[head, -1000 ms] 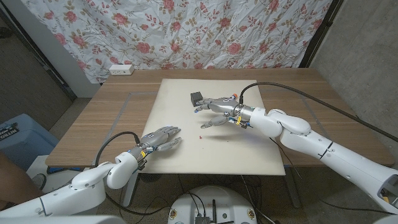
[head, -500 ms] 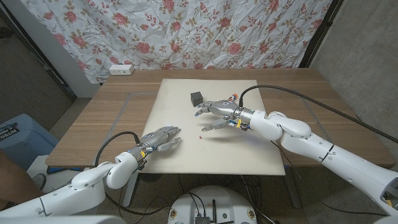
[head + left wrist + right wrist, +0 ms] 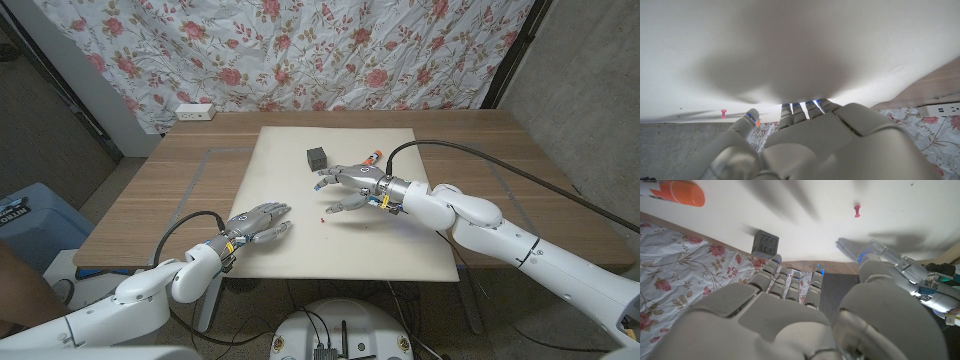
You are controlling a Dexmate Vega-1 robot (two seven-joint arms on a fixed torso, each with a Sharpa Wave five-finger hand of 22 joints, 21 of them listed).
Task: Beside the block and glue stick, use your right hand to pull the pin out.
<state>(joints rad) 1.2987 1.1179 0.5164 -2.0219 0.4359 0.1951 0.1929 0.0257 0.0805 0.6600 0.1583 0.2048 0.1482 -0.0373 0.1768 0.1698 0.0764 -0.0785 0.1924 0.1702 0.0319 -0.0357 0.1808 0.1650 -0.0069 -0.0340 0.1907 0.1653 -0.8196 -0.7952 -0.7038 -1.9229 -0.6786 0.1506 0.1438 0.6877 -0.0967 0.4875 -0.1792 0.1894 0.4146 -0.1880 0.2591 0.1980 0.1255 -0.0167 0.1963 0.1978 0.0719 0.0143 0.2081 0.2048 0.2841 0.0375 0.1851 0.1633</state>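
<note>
A: Nearest the robot, what's the left hand (image 3: 256, 222) up to?

B: It sits at the near left corner of the cream mat (image 3: 400, 255), fingers stretched out and slightly apart, holding nothing. From the left wrist view its fingers (image 3: 800, 107) point across the mat toward a tiny pink pin (image 3: 723, 113) standing upright.

A: And that pin, where does it sit on the tabletop (image 3: 160, 185)?

B: On the mat, 1 small red dot (image 3: 320, 215) in the head view, just in front of the right hand (image 3: 350, 185) and apart from it. The right wrist view shows the same pin (image 3: 857, 211), upright, with bare mat all around it.

A: So the right hand has nothing in it?

B: Nothing. Its fingers (image 3: 330, 205) are spread wide above the mat, thumb separate from the rest, the pin lying between their tips and the robot.

A: Farther back?

B: The dark block (image 3: 318, 157) stands just beyond the right hand, and the glue stick (image 3: 372, 157) with its orange cap lies to the right of the block. Behind the tabletop hangs a floral curtain (image 3: 330, 50).
</note>
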